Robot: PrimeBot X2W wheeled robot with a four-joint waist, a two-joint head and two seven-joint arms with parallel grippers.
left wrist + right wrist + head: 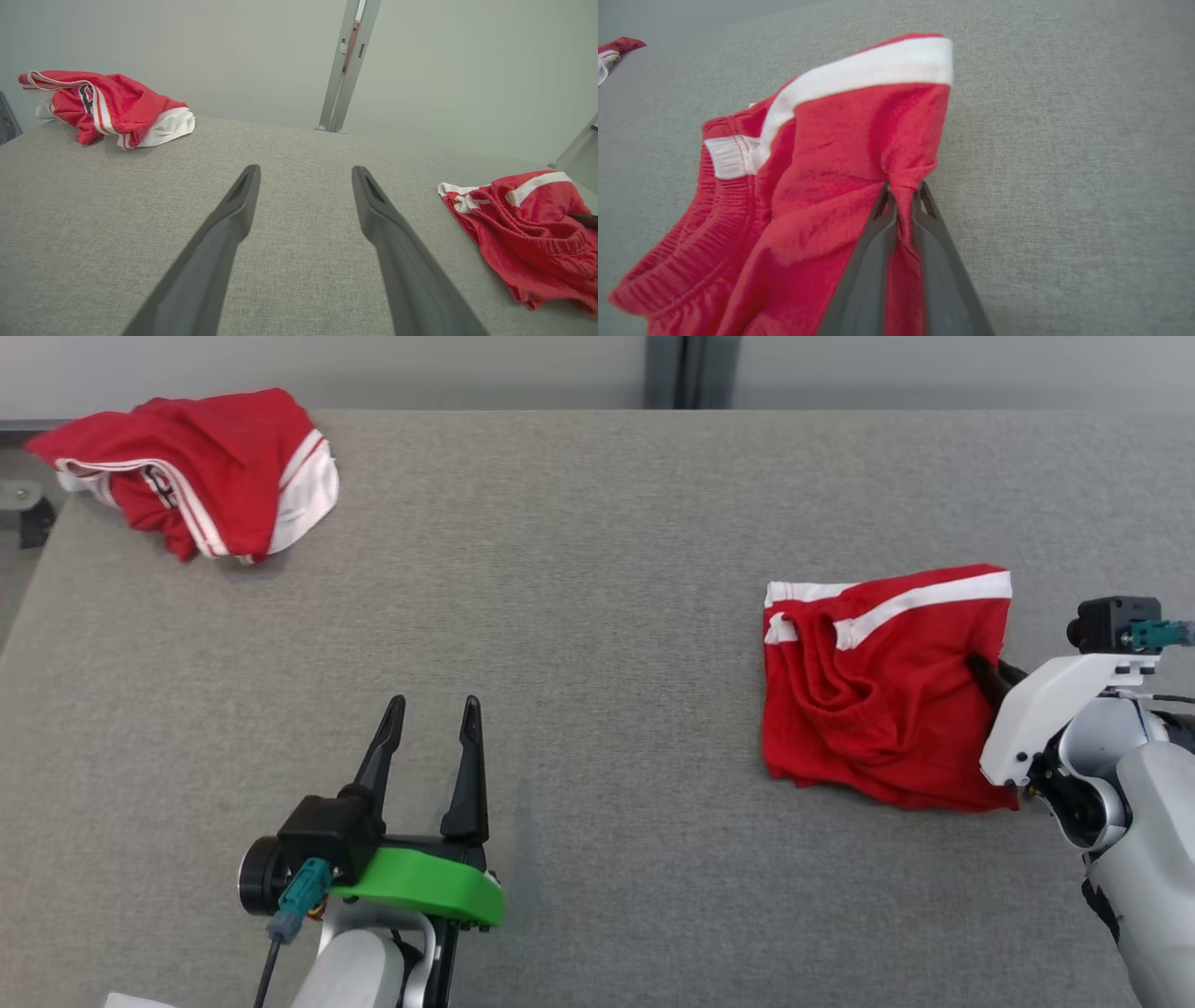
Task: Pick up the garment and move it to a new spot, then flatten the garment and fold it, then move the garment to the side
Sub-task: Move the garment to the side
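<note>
A red garment (878,681) with white trim lies crumpled on the right side of the grey table; the left wrist view has it at the right (523,233). My right gripper (982,674) is at the garment's right edge. In the right wrist view its fingers (903,200) are pinched shut on a fold of the red cloth (822,196). My left gripper (434,709) stands open near the front of the table, left of centre, nothing between its fingers (243,196).
A second red and white garment (201,471) lies bunched at the table's far left corner, also in the left wrist view (107,105). The table's left edge (28,588) runs close by it. A grey wall with a metal post (345,65) stands behind.
</note>
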